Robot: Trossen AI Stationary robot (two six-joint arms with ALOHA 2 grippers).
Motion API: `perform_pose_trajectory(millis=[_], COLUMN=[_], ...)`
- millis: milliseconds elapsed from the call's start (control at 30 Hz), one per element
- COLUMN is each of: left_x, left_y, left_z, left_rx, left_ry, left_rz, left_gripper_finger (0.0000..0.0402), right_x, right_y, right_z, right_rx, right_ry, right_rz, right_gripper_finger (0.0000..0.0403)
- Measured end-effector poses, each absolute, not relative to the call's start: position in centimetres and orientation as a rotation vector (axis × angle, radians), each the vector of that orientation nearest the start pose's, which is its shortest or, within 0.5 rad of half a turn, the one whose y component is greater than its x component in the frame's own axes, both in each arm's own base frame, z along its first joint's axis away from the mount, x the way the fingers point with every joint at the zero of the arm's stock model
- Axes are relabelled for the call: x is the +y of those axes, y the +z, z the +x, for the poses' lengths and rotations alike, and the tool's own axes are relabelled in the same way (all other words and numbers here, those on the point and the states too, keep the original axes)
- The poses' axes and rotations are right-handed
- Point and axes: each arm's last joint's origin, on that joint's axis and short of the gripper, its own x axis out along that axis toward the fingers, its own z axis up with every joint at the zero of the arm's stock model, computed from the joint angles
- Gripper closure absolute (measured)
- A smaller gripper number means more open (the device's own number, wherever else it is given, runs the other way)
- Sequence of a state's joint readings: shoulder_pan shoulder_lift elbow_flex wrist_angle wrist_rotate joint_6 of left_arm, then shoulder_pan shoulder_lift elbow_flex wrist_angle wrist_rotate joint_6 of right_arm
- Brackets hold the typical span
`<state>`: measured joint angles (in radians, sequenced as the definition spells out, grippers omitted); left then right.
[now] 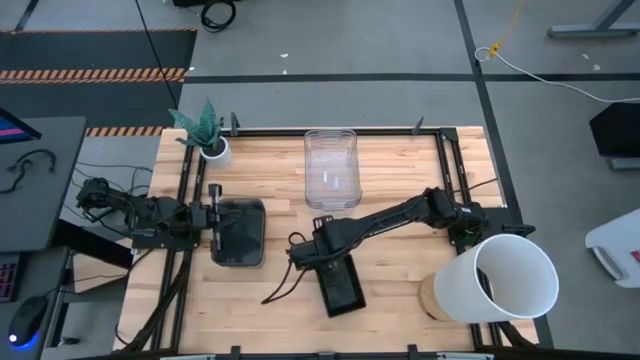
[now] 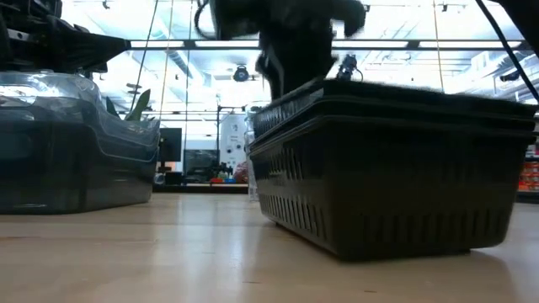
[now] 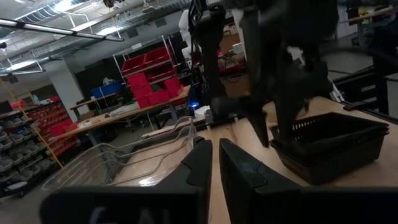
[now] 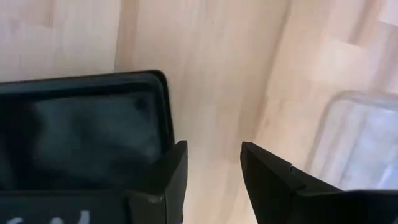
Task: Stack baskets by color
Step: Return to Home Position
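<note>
Right hand [image 4: 212, 155]: fingers apart, empty | black perforated stack [image 1: 340, 288]: just below and beside it, apparently not touching, though we can't be sure | left hand [image 3: 213, 149]: narrow, empty, smoky grey bin [image 1: 240, 235] just beside it | advice: we'd lift the right hand straight up before retracting, so the stack isn't nudged.

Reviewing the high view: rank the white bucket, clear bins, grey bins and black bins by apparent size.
1. white bucket, though its height may bring it nearer the camera
2. clear bins
3. grey bins, close to the clear ones
4. black bins, partly hidden by the right arm
</note>
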<state>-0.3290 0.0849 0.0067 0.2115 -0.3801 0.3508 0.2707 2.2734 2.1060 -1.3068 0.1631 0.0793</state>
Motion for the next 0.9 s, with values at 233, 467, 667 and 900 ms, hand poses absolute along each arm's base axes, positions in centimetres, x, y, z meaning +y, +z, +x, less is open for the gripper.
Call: perform_pose_trajectory(millis=[233,467,667,900], left_x=[-2.2,-2.2,-2.2,-2.2], left_y=[17.9,17.9,17.9,17.9], left_z=[9.8,9.8,9.8,9.8], left_rx=[-0.115,-0.115,-0.115,-0.115], left_ry=[0.073,0.073,0.073,0.073], left_rz=[0.304,0.304,0.304,0.304], left_gripper_finger=[0.0373,0.0366,0.0364,0.0374], right_x=[11.3,11.0,10.5,8.7], right_y=[21.7,27.1,26.1,24.2], right_z=[42.9,40.2,36.8,31.4], right_rx=[1.473,1.295,1.097,0.889], right_ry=[-0.015,-0.076,-0.028,-0.042], right_rz=[-0.286,-0.253,-0.187,-0.052], right_gripper_finger=[0.0249,0.0250,0.0250,0.0250])
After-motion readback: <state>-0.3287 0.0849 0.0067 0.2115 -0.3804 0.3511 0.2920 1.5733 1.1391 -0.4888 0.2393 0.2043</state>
